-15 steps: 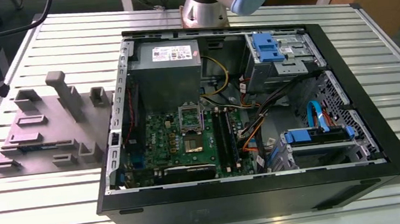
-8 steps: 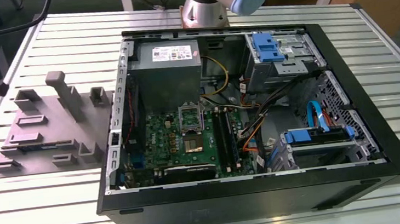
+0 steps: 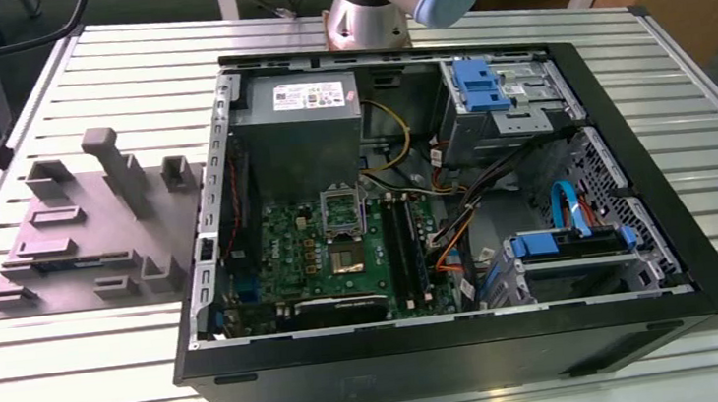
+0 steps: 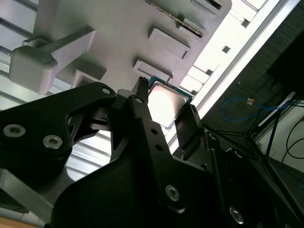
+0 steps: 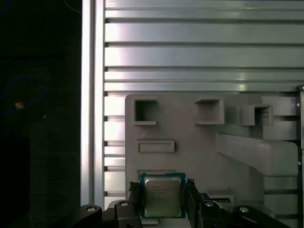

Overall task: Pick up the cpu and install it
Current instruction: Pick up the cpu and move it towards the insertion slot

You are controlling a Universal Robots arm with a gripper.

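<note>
The cpu (image 5: pixel 162 197), a small square chip with a silver top and a thin green rim, sits between my gripper's (image 5: pixel 164 198) two black fingers (image 5: pixel 134 198), which press on its two opposite edges. In the second wrist view the cpu (image 4: pixel 166 100) hangs a little above the grey parts holder (image 4: pixel 118 42), with the gripper (image 4: pixel 166 107) shut on it. The holder's pockets (image 5: pixel 146 110) lie below and beyond the chip. In the exterior view the open computer case (image 3: pixel 681 259) shows the green motherboard (image 3: pixel 298 251) with its square socket (image 3: pixel 340 208).
The grey parts holder (image 3: pixel 85 227) with upright posts stands on the slatted metal table (image 3: pixel 74 386) at the exterior view's left of the case. Inside the case are a grey power supply (image 3: pixel 300 128), black memory sticks (image 3: pixel 401 246), cables and blue drive bays (image 3: pixel 480 86). The arm's base (image 3: pixel 368 13) rises behind the case.
</note>
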